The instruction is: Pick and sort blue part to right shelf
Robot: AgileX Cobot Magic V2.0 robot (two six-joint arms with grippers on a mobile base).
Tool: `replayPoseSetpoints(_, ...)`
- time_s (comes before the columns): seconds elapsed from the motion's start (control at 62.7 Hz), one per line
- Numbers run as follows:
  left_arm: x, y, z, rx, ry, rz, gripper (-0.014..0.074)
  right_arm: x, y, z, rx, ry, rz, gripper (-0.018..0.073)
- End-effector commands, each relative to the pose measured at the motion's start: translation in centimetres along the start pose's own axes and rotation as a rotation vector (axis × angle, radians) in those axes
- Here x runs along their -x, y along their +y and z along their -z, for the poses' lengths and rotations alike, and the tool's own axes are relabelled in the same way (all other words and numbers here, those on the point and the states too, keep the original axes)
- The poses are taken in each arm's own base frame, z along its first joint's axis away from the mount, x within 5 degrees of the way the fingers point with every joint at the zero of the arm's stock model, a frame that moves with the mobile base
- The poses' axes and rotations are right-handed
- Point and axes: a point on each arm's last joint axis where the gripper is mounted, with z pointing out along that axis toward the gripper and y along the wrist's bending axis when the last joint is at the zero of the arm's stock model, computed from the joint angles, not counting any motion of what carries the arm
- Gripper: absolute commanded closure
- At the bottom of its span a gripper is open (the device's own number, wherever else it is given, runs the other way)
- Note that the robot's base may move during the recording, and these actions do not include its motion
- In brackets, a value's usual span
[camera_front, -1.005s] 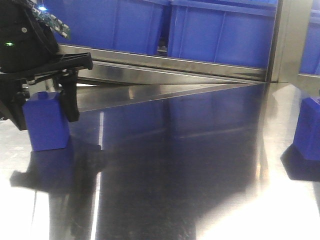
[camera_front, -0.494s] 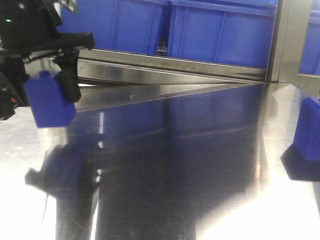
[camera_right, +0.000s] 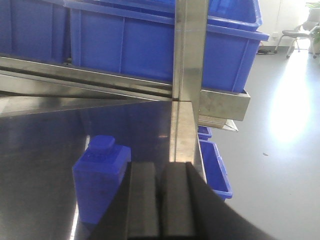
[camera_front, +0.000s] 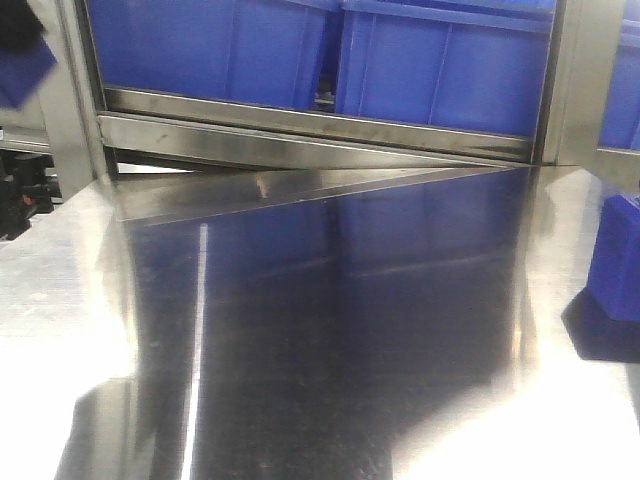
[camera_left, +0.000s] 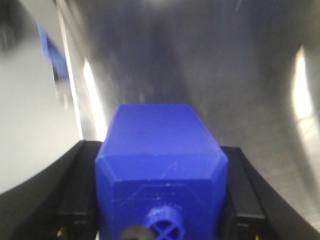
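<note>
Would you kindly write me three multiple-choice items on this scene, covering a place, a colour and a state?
1. Where is the blue part in the left wrist view? A) between the fingers of the left gripper B) in a bin C) on the floor
2. What colour are the right shelf's bins? A) red B) blue C) grey
3. The right gripper is: A) wide open B) shut, empty C) gripping a part
Answers: A, black fingers flank it; B, blue walls show; B, its fingers touch with nothing between.

the left gripper, low in frame, clamps the blue part between its black fingers. the right gripper, bottom centre, has both pads pressed together.
</note>
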Motion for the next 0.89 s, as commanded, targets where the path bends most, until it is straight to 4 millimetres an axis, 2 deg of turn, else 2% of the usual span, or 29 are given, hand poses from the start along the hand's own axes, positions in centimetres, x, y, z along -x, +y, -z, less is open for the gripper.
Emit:
replayPoseSetpoints(0.0, -0.4, 0.6, 3.8, -0.035, -0.250, -0.022, 0.0299, 1.7, 0.1, 0.3, 0.005, -0.133, 0.007, 0.0514)
replayPoseSetpoints(0.096, -2.8, 1.3, 6.2, -0.043, -0.373, -0.035, 0.0299, 1.8, 0.1, 0.4, 0.006, -0.142, -0.004, 0.0514)
replayPoseSetpoints(0.239, -6.1, 2.1, 8.2, -0.063, -0.482, -0.028, 0.0299, 2.6, 0.1, 0.5, 0.011, -0.180, -0.063, 0.0514)
replayPoseSetpoints(0.367, -8.9, 2.7, 9.3, -0.073, -0.550, -0.020, 0.0299, 4.5, 0.2, 1.0, 0.017, -0.170, -0.109, 0.0513)
replayPoseSetpoints(0.431, -9.7, 2.8, 9.6, -0.075, -0.566, -0.017, 0.0299, 5.8, 0.3, 1.4, 0.019, -0.144, -0.109, 0.0498)
replayPoseSetpoints(0.494, -10.2, 2.9, 9.9, -0.077, -0.582, -0.013, 0.0299, 7.1, 0.3, 1.6, 0.020, -0.113, -0.108, 0.0438)
replayPoseSetpoints(0.622, -10.5, 3.0, 10.0, -0.079, -0.591, -0.012, 0.0299, 10.0, 0.5, 1.5, 0.021, -0.052, -0.107, 0.0138)
replayPoseSetpoints(0.67, -10.5, 3.0, 10.0, -0.080, -0.597, -0.012, 0.0299, 11.1, 0.5, 1.1, 0.021, -0.025, -0.109, -0.0013)
replayPoseSetpoints(0.702, -10.5, 3.0, 10.0, -0.081, -0.600, -0.012, 0.0299, 11.7, 0.6, 0.9, 0.021, -0.009, -0.109, -0.0055)
replayPoseSetpoints(0.877, -10.4, 2.9, 10.1, -0.085, -0.608, -0.012, 0.0299, 13.2, 0.7, -0.7, 0.023, 0.064, -0.129, -0.0002)
